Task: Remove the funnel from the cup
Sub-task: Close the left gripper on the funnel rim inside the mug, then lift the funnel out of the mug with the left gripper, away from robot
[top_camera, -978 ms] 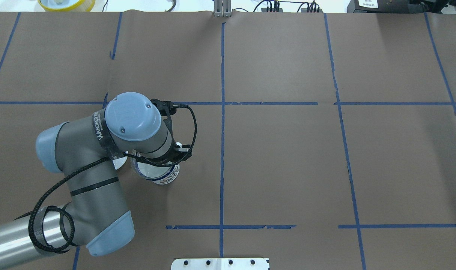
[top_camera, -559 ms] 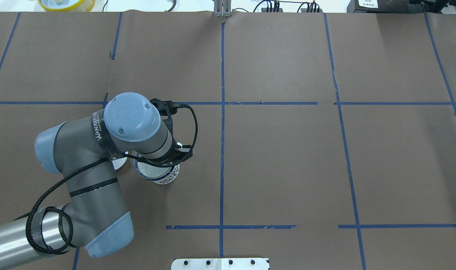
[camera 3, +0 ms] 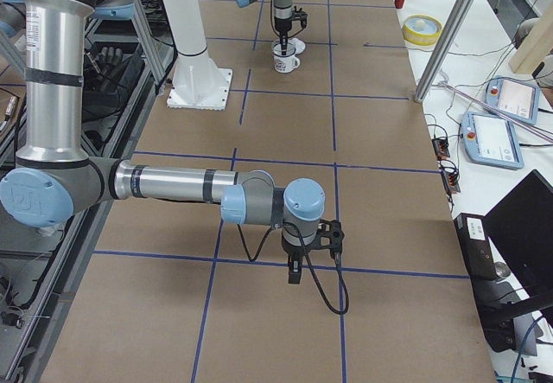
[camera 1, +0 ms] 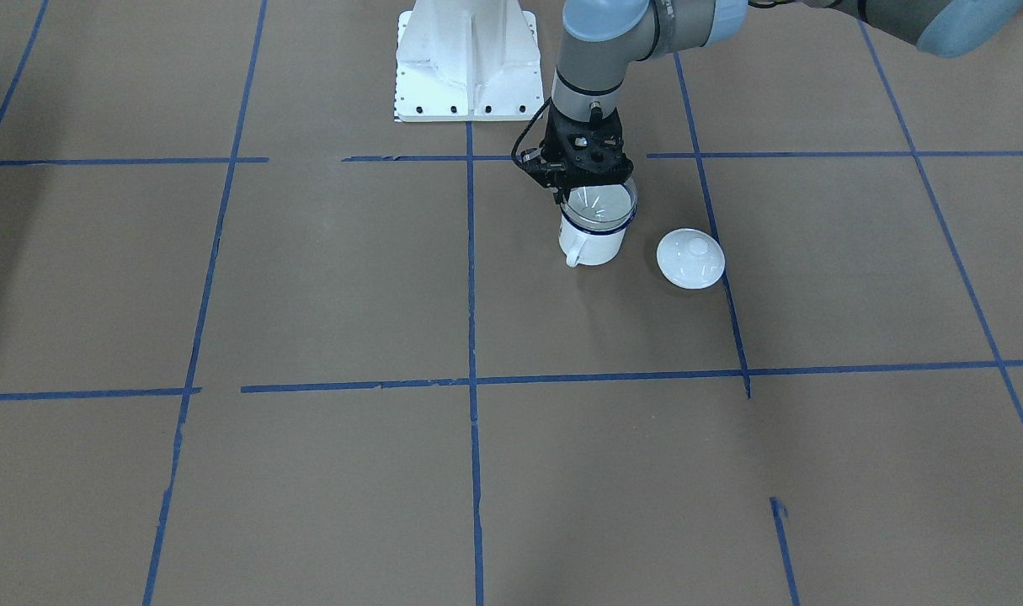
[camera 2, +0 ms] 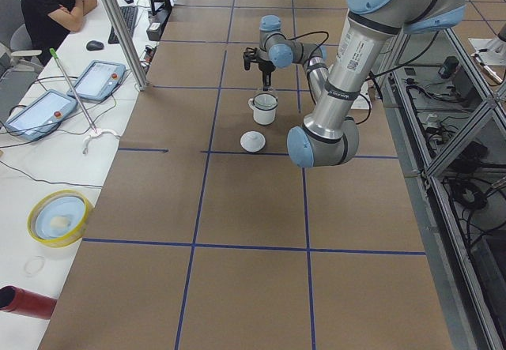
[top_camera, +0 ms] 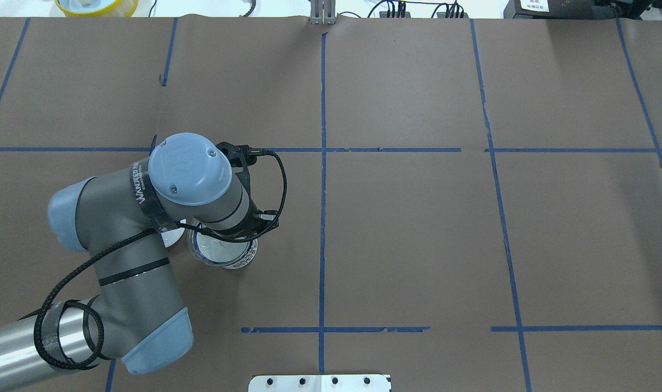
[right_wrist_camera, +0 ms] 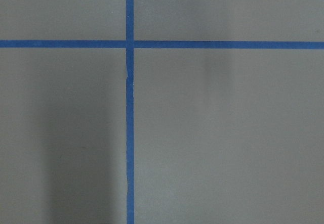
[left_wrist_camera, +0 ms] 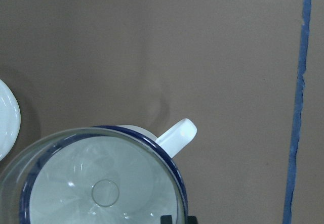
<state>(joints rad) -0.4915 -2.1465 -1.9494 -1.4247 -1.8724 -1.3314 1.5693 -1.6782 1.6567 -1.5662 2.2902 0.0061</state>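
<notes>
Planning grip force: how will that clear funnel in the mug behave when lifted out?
Probably light and fairly stiff: the funnel looks like thin clear plastic. Likely slippery, judging by its glossy glints. Its round cone would probably roll if laid sideways.

I read the left gripper [camera 1: 589,187] more closed compared with one second ago. The funnel [top_camera: 219,251] still sits in the cup [left_wrist_camera: 174,135].

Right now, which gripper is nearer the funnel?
Left. The left gripper is at the funnel rim, above the cup; the right gripper hangs over the table far toward the robot's right end.
</notes>
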